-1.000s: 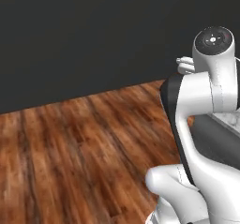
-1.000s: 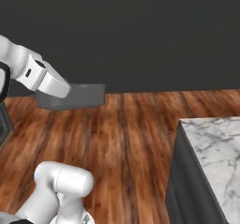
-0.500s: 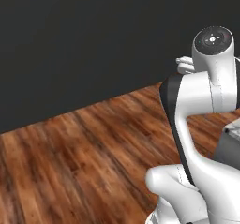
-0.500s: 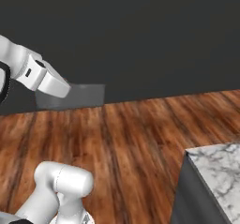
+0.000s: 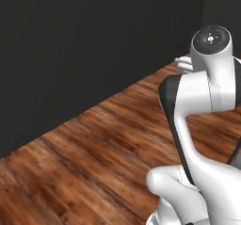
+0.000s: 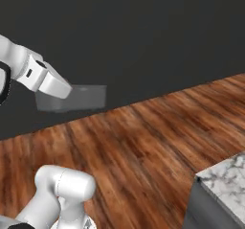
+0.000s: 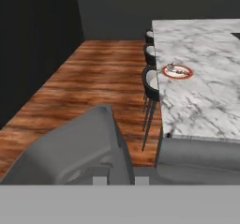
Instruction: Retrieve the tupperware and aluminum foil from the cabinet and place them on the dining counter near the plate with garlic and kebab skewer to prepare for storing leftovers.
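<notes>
Transit leg: the gripper [image 6: 72, 96] is clamped on the tupperware [image 6: 81, 98], carried above the wooden floor. Ahead lies the dining counter [image 7: 206, 101]; next, approach and set down beside the plate [image 7: 177, 71].

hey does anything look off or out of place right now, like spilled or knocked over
Nothing stands out. The gripper carries the tupperware level above the wood floor, nothing spilling. In the hand view the plate sits flat on the dining counter with food on it, and the stools stand upright along the counter's edge.
</notes>
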